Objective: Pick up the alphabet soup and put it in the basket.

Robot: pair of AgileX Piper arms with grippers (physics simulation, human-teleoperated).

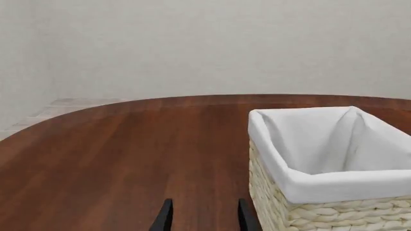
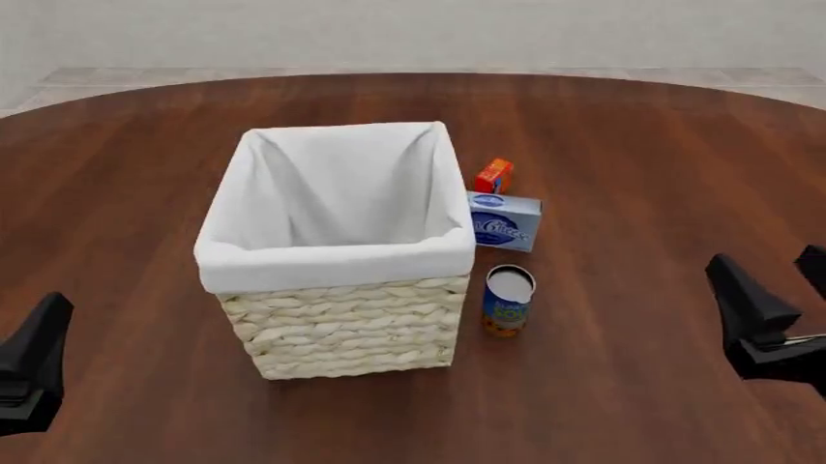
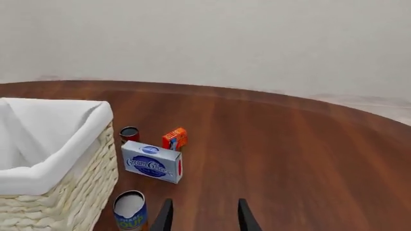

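Observation:
The alphabet soup (image 2: 509, 301) is a short can with a silver top and a blue and orange label, standing upright just right of the basket (image 2: 339, 264). The right wrist view shows the alphabet soup (image 3: 130, 211) close to the basket (image 3: 55, 168). The basket is a big woven wicker one with a white liner and nothing showing inside. My right gripper (image 2: 779, 282) hangs open to the right of the can, well apart from it, its fingers (image 3: 244, 216) empty. My left gripper (image 2: 33, 365) sits open at the front left, its fingers (image 1: 164, 217) beside the basket (image 1: 334, 190).
A light-blue box (image 2: 505, 221) lies behind the can, with a small orange-red carton (image 2: 493, 176) behind that. A dark red can (image 3: 129, 134) stands by the basket's far side in the right wrist view. The round wooden table (image 2: 645, 135) spreads widely on both sides.

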